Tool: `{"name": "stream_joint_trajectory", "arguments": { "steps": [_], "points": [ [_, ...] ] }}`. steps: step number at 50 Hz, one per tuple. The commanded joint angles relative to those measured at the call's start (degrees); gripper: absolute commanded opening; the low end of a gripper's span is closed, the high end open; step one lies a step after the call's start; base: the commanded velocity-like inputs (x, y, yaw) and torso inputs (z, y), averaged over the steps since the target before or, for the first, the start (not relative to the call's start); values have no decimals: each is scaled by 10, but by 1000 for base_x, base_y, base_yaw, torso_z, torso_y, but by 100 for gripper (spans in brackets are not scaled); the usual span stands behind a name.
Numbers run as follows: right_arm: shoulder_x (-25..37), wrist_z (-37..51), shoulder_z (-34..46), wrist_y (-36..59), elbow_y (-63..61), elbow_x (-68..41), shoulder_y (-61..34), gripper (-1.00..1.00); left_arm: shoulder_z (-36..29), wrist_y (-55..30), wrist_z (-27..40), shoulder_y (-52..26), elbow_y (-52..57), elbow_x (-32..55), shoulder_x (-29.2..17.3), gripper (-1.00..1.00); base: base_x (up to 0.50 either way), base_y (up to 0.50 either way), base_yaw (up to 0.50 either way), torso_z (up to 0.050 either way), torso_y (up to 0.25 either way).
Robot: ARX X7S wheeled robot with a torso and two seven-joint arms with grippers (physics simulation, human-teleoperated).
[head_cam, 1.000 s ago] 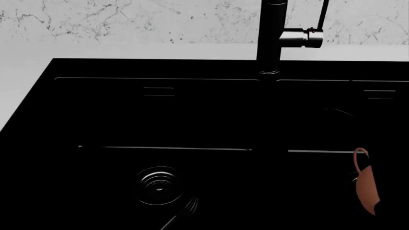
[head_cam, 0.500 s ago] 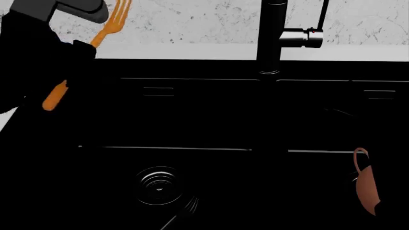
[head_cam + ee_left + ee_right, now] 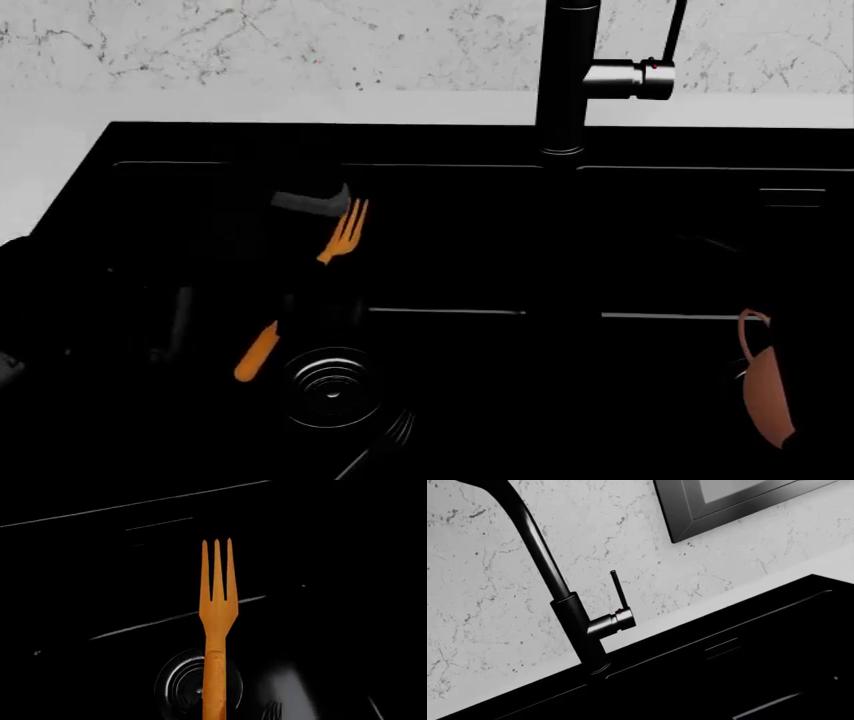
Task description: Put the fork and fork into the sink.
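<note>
Orange fork hangs tilted over the left basin of the black sink, tines toward the faucet, gripped mid-handle by the left gripper. Black fork lies by the round drain. A terracotta teapot sits in the right basin. Right gripper is out of sight.

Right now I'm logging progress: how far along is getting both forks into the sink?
One looks done: the black fork lies in the sink beside the drain. In hand: the orange fork is carried over the left basin, above the drain; the jaws themselves are too dark to see. Left: releasing it.
</note>
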State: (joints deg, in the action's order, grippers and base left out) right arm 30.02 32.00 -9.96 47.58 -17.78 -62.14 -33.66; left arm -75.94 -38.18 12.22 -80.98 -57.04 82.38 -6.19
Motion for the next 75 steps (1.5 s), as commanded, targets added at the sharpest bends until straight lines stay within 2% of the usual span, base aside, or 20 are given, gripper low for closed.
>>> {"name": "stream_joint_trajectory", "arguments": {
  "steps": [1, 15, 26, 33, 34, 46, 51, 52, 53, 55, 58, 61, 66, 68, 75],
  "points": [
    [-10, -14, -21, -2, -6, 6, 10, 100, -13, 20, -12, 57, -121, 0, 62, -100, 0, 0, 0, 0, 0],
    [-8, -9, -24, -2, -10, 1, 9, 100, -78, 27, 10, 74, -177, 58, 62, -100, 0, 0, 0, 0, 0],
    [-5, -5, -24, 1, -12, -3, 7, 100, -69, 22, 19, 74, -179, 57, 57, -100, 0, 0, 0, 0, 0],
    [-5, -7, -25, -3, -12, -3, 11, 100, -59, 17, -2, 74, -179, 50, 53, -100, 0, 0, 0, 0, 0],
    [-5, -9, -24, -4, -11, -1, 11, 100, -59, 15, -6, 72, -179, 48, 53, 100, 0, 0, 0, 0, 0],
    [-7, -2, -21, -1, -14, -6, 8, 100, -36, 6, -21, 59, -179, 27, 48, 100, 0, 0, 0, 0, 0],
    [-7, -1, -17, 0, -12, -7, 3, 100, -42, 11, -38, 27, -166, 7, 45, 100, 0, 0, 0, 0, 0],
    [-7, -1, -17, 0, -12, -7, 2, 100, -36, 9, -22, 24, -150, 13, 36, 100, 0, 0, 0, 0, 0],
    [-7, 0, -15, 2, -12, -8, -1, 100, -20, 3, 26, 15, -64, 29, -13, 100, 0, 0, 0, 0, 0],
    [-7, 2, -14, 4, -12, -9, -4, 100, 1, -4, 75, 7, 59, 51, -63, 100, 0, 0, 0, 0, 0],
    [-6, 5, -12, 7, -15, -12, -6, 100, 20, -7, 115, -5, 144, 69, -108, 100, 0, 0, 0, 0, 0],
    [-6, 6, -10, 8, -13, -12, -7, 100, 60, 7, 176, -24, 277, 93, -176, 100, 0, 0, 0, 0, 0],
    [-5, 8, -9, 10, -14, -14, -9, 100, 84, 14, 225, -39, 391, 104, -229, 100, 0, 0, 0, 0, 0],
    [-5, 6, -9, 8, -11, -12, -8, 100, 109, 30, 270, -44, 470, 117, -260, 100, 0, 0, 0, 0, 0],
    [-4, -8, -7, -2, 0, -3, -5, 100, 140, 37, 357, -61, 649, 132, -321, 100, 0, 0, 0, 0, 0]
  ]
}}
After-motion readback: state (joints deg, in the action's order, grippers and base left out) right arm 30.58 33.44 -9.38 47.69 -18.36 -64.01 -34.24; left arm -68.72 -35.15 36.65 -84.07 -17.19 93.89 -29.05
